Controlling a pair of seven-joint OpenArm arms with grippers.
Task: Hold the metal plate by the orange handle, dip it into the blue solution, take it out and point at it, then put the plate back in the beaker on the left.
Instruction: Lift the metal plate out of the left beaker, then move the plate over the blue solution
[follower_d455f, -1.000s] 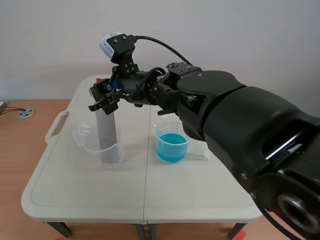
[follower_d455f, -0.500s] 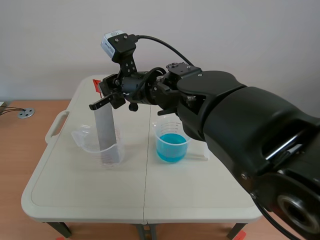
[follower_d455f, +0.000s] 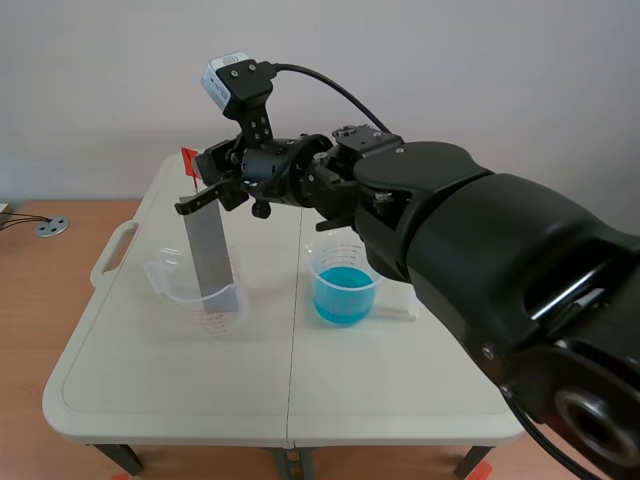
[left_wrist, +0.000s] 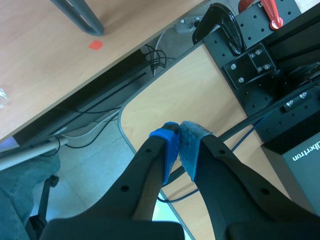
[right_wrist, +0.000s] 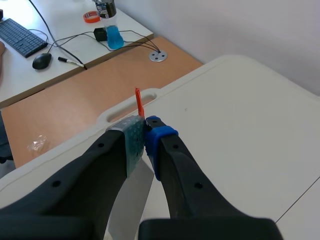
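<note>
The grey metal plate (follower_d455f: 208, 250) stands tilted in the clear left beaker (follower_d455f: 170, 285), its lower end inside. Its orange handle (follower_d455f: 189, 160) sticks up at the top. My right gripper (follower_d455f: 205, 195), reaching across from the right, is shut on the handle just above the plate's top. In the right wrist view the orange handle (right_wrist: 138, 102) pokes out past the gripper (right_wrist: 144, 126) and the plate (right_wrist: 131, 197) hangs below between the fingers. The beaker of blue solution (follower_d455f: 345, 285) stands to the right. My left gripper (left_wrist: 179, 145) is shut on nothing, away from the table.
The white folding table (follower_d455f: 300, 380) has a carry slot (follower_d455f: 112, 250) at its left edge. A white desk (right_wrist: 65, 100) lies beyond it with a keyboard (right_wrist: 17, 37), a mouse (right_wrist: 41, 61) and a bottle (right_wrist: 111, 25). Black hardware (left_wrist: 270, 65) sits near the left gripper.
The right gripper has risen a little, lifting the plate higher in the left beaker; the orange handle has come into sight beyond the fingers.
</note>
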